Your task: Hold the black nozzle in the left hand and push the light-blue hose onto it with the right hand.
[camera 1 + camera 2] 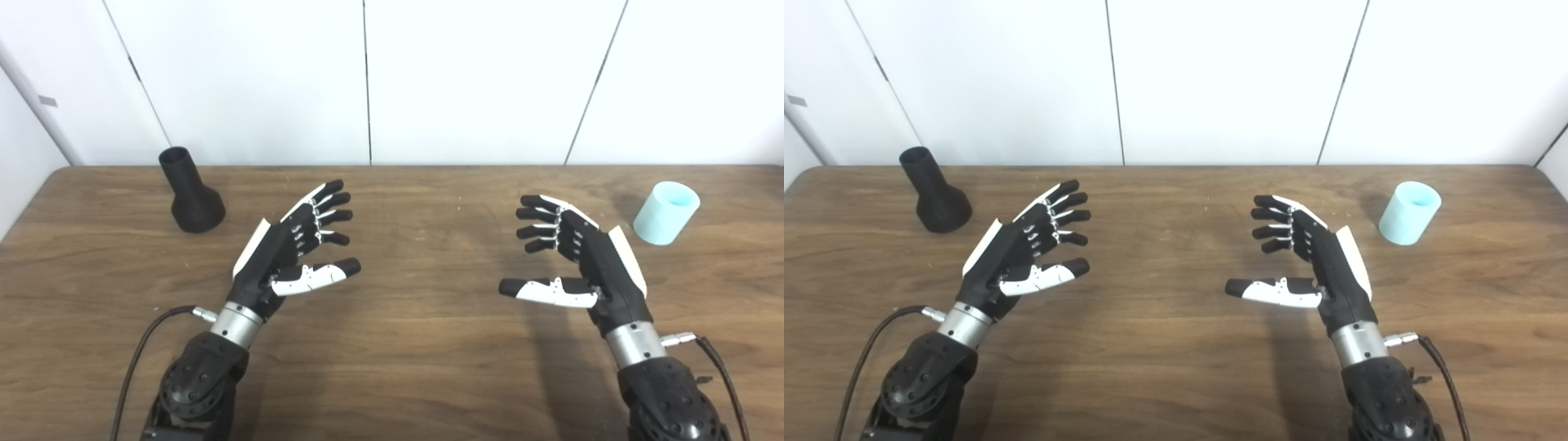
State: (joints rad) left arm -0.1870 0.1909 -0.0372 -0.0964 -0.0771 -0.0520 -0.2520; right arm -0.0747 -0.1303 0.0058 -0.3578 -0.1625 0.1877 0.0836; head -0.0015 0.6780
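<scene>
The black nozzle (190, 193) stands upright on its wide base at the back left of the wooden table (416, 343), narrow open end up. The light-blue hose piece (666, 212), a short tube, stands at the back right, tilted a little. My left hand (294, 248) is open and empty above the table, to the right of and nearer than the nozzle. My right hand (569, 257) is open and empty, to the left of and nearer than the hose. The two palms face each other.
A white panelled wall (367, 79) runs behind the table's back edge. Black cables (138, 361) trail from both wrists near the front edge.
</scene>
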